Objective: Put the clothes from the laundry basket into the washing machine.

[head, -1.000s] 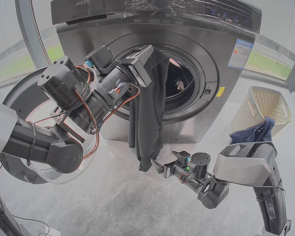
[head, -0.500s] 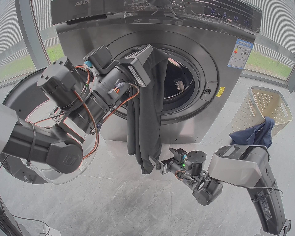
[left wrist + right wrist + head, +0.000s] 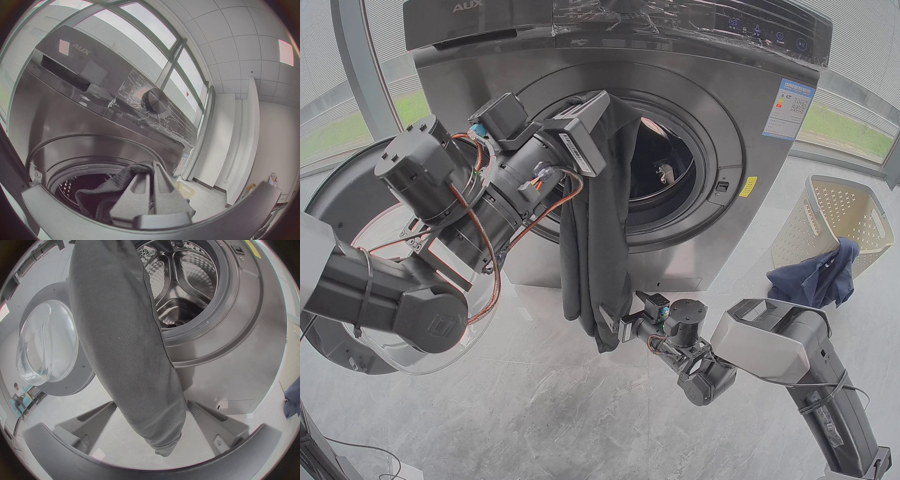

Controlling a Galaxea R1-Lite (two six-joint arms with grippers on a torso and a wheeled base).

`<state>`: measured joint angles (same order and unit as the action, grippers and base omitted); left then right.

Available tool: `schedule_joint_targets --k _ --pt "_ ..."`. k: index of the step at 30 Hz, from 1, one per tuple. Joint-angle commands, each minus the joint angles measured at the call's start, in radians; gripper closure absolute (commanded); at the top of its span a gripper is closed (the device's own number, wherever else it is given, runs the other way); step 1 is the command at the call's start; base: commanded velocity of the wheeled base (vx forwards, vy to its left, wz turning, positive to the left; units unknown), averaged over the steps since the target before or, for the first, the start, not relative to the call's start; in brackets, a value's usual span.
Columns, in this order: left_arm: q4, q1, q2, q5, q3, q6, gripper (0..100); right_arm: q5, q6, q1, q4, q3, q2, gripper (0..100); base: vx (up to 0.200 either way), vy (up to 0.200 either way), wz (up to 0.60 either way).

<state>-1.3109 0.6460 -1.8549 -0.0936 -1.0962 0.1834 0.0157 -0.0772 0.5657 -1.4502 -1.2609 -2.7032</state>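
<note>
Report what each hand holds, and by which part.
The left hand grips the dark garment by its top fold; the rest hangs down. The right hand is open around its bottom end, holding nothing.

**Head view:** set high, facing forward and down at mid range onto the grey steel front-loading washing machine [image 3: 687, 81] and the pale tiled floor [image 3: 550, 406].

**Left wrist view:** mounted just behind the left gripper [image 3: 150, 170], close to the machine, tilted up across its glossy black control panel [image 3: 147, 103] to the white panelled ceiling [image 3: 250, 37].

**Right wrist view:** low near the floor, behind the right gripper [image 3: 150, 403], angled upward.

All 3 views share the round drum mouth [image 3: 665, 169] and the hanging dark grey mesh garment [image 3: 597, 250].
</note>
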Motion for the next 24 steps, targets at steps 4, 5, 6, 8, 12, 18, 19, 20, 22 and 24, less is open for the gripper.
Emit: schedule_joint_targets --k 4,5,6,8,12,18,19,20,22,24 --pt "-0.002 -0.002 0.0 0.0 0.006 -0.001 100 0.0 -0.001 -0.007 0.019 -0.092 -0.046 100 0.0 0.0 0.0" --pt "-0.002 -0.002 0.0 0.0 0.009 -0.001 100 0.0 -0.001 -0.007 0.019 -0.095 -0.047 100 0.0 0.0 0.0" --pt "-0.004 -0.002 0.002 0.0 0.01 -0.001 100 0.001 -0.001 -0.009 0.017 -0.095 -0.047 100 0.0 0.0 0.0" --pt "-0.005 -0.005 0.01 0.0 0.024 -0.001 100 0.001 0.001 -0.017 0.007 -0.083 -0.046 100 0.0 0.0 0.0" --pt "-0.005 -0.012 0.039 -0.001 0.065 -0.001 100 0.001 0.024 -0.049 -0.015 0.005 0.01 100 0.0 0.0 0.0" --pt "-0.002 -0.037 0.105 -0.001 0.156 -0.001 100 0.0 0.025 -0.11 -0.067 0.242 0.224 100 0.0 0.0 0.0" --pt "-0.001 -0.042 0.121 -0.001 0.179 -0.001 100 -0.002 0.025 -0.116 -0.075 0.291 0.269 100 0.0 0.0 0.0" --pt "-0.001 -0.042 0.135 -0.001 0.202 -0.001 100 -0.002 0.024 -0.122 -0.079 0.331 0.309 100 0.0 0.0 0.0" --pt "0.001 -0.042 0.175 -0.005 0.26 -0.002 100 -0.008 0.02 -0.132 -0.088 0.419 0.401 100 0.0 0.0 0.0" --pt "-0.001 -0.042 0.214 -0.006 0.318 -0.002 100 -0.025 0.017 -0.133 -0.09 0.497 0.484 100 0.0 0.0 0.0"
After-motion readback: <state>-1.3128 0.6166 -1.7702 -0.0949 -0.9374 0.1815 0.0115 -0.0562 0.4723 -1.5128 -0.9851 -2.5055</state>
